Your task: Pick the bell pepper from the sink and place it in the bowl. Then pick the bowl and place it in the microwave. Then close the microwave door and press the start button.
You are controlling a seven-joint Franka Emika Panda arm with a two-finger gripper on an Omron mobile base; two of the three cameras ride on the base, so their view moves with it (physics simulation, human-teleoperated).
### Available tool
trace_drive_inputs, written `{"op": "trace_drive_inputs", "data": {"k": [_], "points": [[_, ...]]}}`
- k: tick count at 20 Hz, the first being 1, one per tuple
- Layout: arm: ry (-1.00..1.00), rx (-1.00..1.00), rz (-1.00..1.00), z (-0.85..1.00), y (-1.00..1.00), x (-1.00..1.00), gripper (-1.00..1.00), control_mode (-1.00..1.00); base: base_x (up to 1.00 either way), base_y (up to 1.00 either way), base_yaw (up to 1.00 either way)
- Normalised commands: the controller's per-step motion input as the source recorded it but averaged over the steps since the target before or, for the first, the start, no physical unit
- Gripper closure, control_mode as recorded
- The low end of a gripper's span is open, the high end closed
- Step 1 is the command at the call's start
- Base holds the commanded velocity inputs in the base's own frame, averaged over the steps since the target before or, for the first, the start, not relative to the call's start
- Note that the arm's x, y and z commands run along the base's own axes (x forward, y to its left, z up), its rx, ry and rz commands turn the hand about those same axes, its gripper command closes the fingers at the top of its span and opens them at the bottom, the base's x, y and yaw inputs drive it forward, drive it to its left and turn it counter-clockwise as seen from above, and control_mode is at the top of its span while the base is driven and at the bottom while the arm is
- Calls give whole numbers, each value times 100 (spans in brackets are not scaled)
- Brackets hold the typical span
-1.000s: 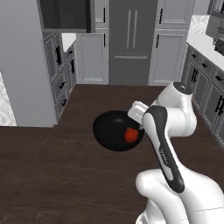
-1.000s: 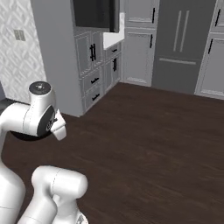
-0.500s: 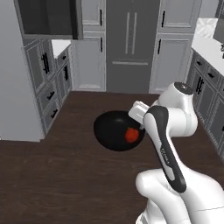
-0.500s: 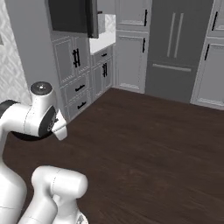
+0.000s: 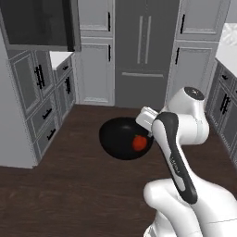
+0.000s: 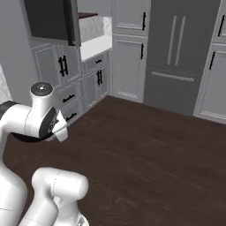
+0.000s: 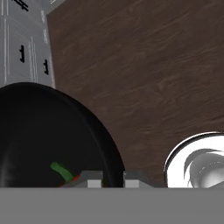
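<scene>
Bowl (image 5: 122,139), black and glossy, hangs clamped by its rim in your jaws (image 7: 113,178), which are pinched nearly shut across the thin wall: in the hand view one fingertip (image 7: 89,179) sits inside the rim and the other just outside it. You hold it this way, it seems, so it can travel level with its load while the base carries it across the kitchen. Inside the bowl lies the bell pepper (image 5: 138,143), red, resting against the wall nearest the jaws; its green stem shows just beside the inner fingertip. Below the bowl is only the dark wood floor (image 6: 150,154), well beneath it. Up and to the left in the left base view, the microwave (image 5: 39,23) shows as the dark outer face of its open door above grey cabinets (image 5: 39,99), still well apart from the bowl. The placing step looks not yet done.
</scene>
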Motion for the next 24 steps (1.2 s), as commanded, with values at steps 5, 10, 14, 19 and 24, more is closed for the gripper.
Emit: {"op": "trace_drive_inputs", "data": {"k": [5, 10, 14, 19, 24], "points": [[0, 0, 0, 0, 0, 0, 100, 100, 100, -48, 21], [0, 0, 0, 0, 0, 0, 100, 100, 100, -43, 32], [0, 0, 0, 0, 0, 0, 100, 100, 100, -62, 44], [0, 0, 0, 0, 0, 0, 100, 100, 100, -63, 49], [0, 0, 0, 0, 0, 0, 100, 100, 99, -73, 52]]}}
